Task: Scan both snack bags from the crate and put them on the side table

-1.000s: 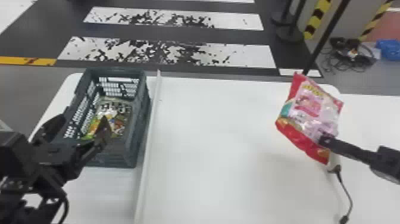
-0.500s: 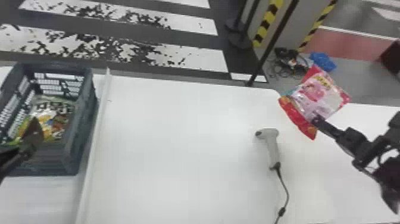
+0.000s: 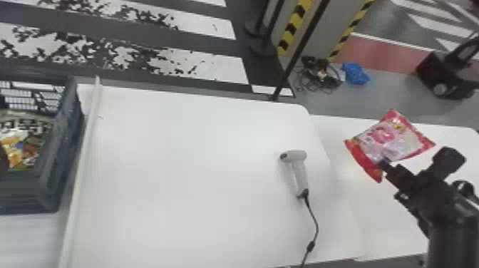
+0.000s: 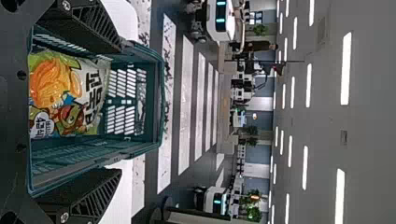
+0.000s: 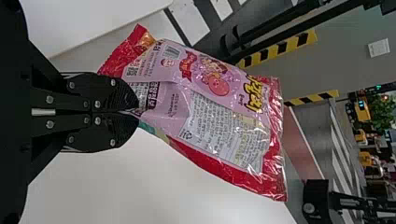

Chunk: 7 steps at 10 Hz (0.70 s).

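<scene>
My right gripper [image 3: 383, 162] is over the side table [image 3: 399, 228] at the right, shut on the red and pink snack bag [image 3: 395, 140]. In the right wrist view the fingertips of the right gripper [image 5: 137, 112] pinch one edge of that snack bag [image 5: 210, 112]. The green snack bag [image 3: 23, 142] lies in the dark crate [image 3: 42, 189] at the far left. The left wrist view has my left gripper [image 4: 119, 109] open, fingers apart, in front of the crate [image 4: 156, 98] with the green snack bag [image 4: 65, 95] inside. A grey scanner [image 3: 299, 171] lies on the main table.
The main table [image 3: 185, 185] adjoins the side table. A raised white strip [image 3: 83, 160] runs between crate and scanner. The scanner's cable [image 3: 315, 228] trails to the front edge. Behind stand a dark pole [image 3: 299, 50] and, at the right, a black device [image 3: 445, 78].
The head view has swung to the right. My right gripper has carried the red and pink bag rightward, away from the scanner and over the side table.
</scene>
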Available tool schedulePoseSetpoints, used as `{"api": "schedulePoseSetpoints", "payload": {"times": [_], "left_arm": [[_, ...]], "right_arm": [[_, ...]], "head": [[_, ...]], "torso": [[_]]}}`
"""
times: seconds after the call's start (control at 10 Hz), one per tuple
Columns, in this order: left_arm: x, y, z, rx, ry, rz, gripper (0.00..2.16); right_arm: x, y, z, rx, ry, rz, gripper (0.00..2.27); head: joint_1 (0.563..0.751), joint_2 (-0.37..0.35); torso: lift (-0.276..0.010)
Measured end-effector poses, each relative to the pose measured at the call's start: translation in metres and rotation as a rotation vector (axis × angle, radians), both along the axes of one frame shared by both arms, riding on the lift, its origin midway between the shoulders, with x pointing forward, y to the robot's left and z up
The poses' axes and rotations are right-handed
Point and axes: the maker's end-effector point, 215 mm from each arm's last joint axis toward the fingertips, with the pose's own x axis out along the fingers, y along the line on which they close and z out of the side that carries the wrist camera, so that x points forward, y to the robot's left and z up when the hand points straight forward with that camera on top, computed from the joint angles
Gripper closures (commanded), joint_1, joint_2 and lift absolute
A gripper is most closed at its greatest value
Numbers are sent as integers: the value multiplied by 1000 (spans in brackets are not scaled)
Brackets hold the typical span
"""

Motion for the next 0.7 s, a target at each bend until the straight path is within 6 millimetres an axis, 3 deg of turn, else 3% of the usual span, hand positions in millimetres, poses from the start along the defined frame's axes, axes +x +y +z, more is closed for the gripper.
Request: {"api": "schedulePoseSetpoints", "payload": {"times": [0.1, 0.2, 0.3, 0.5, 0.7], "left_arm": [[1, -1, 0, 0, -1, -2, 87], [1, -1, 0, 0, -1, -4, 87], [1, -2, 0, -1, -1, -6, 87], [2, -4, 0, -3, -1, -8, 87], [1, -4, 0, -5, 0, -7, 87]], "right_arm": [[-4, -12, -13, -18, 31, -12, 1494], [-7, -20, -27, -27, 56, -16, 221], [-6, -22, -37, -40, 64, -14, -2], [-1, -19, -44, -48, 68, -4, 53], [3, -15, -33, -77, 51, 15, 56]], "head": [[695, -350], [695, -350], [695, -350], [695, -350], [695, -350]], "torso": [[-87], [-87], [-87], [-87], [-87]]}}
